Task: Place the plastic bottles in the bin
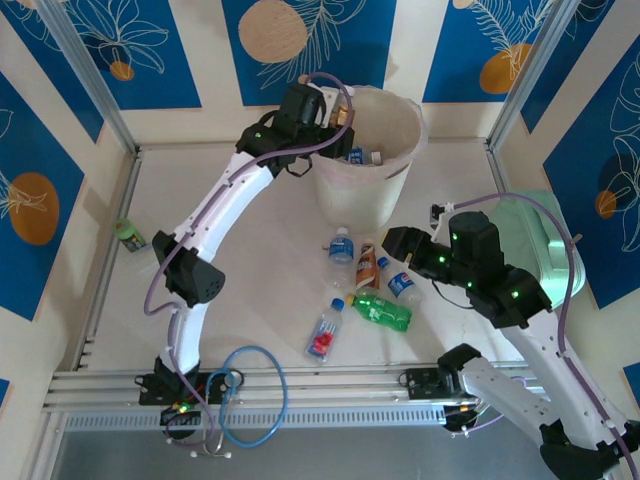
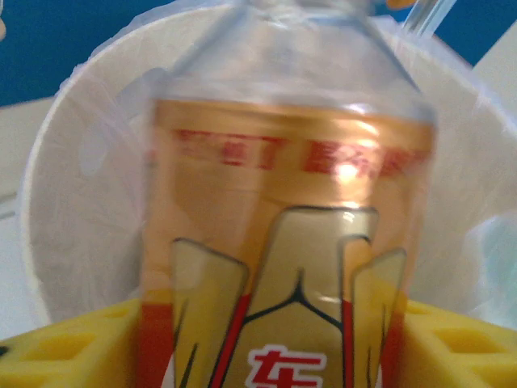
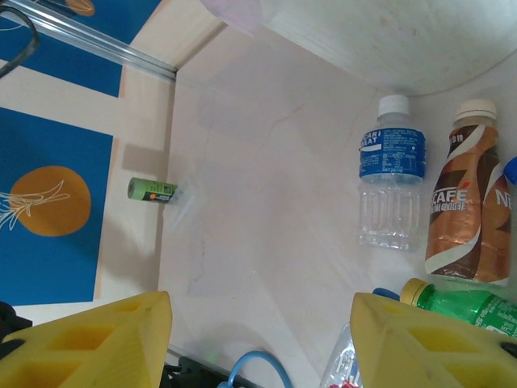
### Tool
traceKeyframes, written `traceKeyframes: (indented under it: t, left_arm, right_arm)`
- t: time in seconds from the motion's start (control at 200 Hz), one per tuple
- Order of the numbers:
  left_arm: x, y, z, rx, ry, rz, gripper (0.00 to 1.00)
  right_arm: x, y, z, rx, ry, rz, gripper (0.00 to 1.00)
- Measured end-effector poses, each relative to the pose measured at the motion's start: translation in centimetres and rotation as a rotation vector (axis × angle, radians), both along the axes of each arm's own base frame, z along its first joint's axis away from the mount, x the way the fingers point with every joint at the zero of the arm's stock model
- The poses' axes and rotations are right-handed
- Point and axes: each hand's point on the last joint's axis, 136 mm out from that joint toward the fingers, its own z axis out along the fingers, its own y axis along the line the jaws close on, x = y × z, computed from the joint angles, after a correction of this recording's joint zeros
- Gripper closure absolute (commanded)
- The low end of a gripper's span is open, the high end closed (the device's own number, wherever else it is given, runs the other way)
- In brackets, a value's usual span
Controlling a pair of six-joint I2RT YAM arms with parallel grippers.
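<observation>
Evidently the drop step: your left gripper point(image 1: 336, 110) hung over the bin point(image 1: 365, 190), orange bottle point(image 2: 283, 242) between its fingers point(image 2: 65, 347), grip or release impossible to tell. Your right gripper point(image 3: 260, 307) stood open, empty; next it needed lowering onto the blue-label bottle point(image 3: 391, 186) just before the bin.

loose bottles point(image 1: 382, 312) just before bin point(image 1: 355, 190)

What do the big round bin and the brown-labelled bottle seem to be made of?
Large round pale beige bin: probably matte plastic; a thin translucent film liner folds over its rim. Brown-labelled bottle: likely plastic under a glossy printed sleeve.
</observation>
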Motion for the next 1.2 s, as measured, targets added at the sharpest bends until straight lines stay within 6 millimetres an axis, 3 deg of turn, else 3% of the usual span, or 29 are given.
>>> traceKeyframes:
  t: [0.105, 0.28, 0.425, 0.545, 0.635, 0.74, 0.85, 0.92, 1.07, 1.135, 1.196]
  left_arm:
    - [-0.2, -0.8, 0.7, -0.052, 0.004, -0.028, 0.02]
    - [-0.7, -1.7, 1.6, -0.098, -0.001, -0.064, 0.01]
    - [-2.2, -0.9, 3.3, -0.126, -0.007, -0.073, 0.02]
    - [-5.5, 1.5, 5.4, -0.146, -0.028, -0.075, 0.02]
    - [-8.9, 4.4, 6.9, -0.16, -0.061, -0.064, 0.01]
    - [-12.8, 7.8, 6.9, -0.162, -0.08, -0.044, 0.01]
    - [-15.9, 9.9, 3.9, -0.134, -0.032, -0.048, 0.04]
    - [-17.7, 10.3, -0.3, -0.085, 0.048, -0.062, 0.05]
    - [-23.0, 10.0, -11.9, 0.072, 0.28, -0.125, 0.03]
    - [-24.9, 10.1, -15.3, 0.126, 0.357, -0.144, 0.05]
    - [-26.2, 10.0, -17.1, 0.166, 0.404, -0.161, 0.04]
  right_arm:
    - [0.1, -0.1, 0.0, -0.004, -0.001, -0.007, 0.39]
    - [0.4, 0.1, -0.4, -0.012, 0.012, -0.008, 0.39]
    - [0.7, 0.1, -0.7, -0.02, 0.022, -0.01, 0.39]
    - [0.9, 0.1, -0.5, -0.029, 0.014, -0.011, 0.38]
    - [1.3, -0.1, 0.0, -0.034, 0.002, -0.015, 0.38]
    - [1.7, -0.2, 0.7, -0.04, -0.016, -0.02, 0.38]
    - [2.0, -0.3, 1.4, -0.043, -0.033, -0.021, 0.38]
    - [2.2, -0.2, 1.7, -0.045, -0.041, -0.018, 0.38]
    - [2.4, -0.1, 1.5, -0.05, -0.033, -0.017, 0.39]
    - [2.5, 0.0, 1.4, -0.052, -0.028, -0.018, 0.39]
    - [2.6, 0.0, 1.3, -0.053, -0.025, -0.017, 0.39]
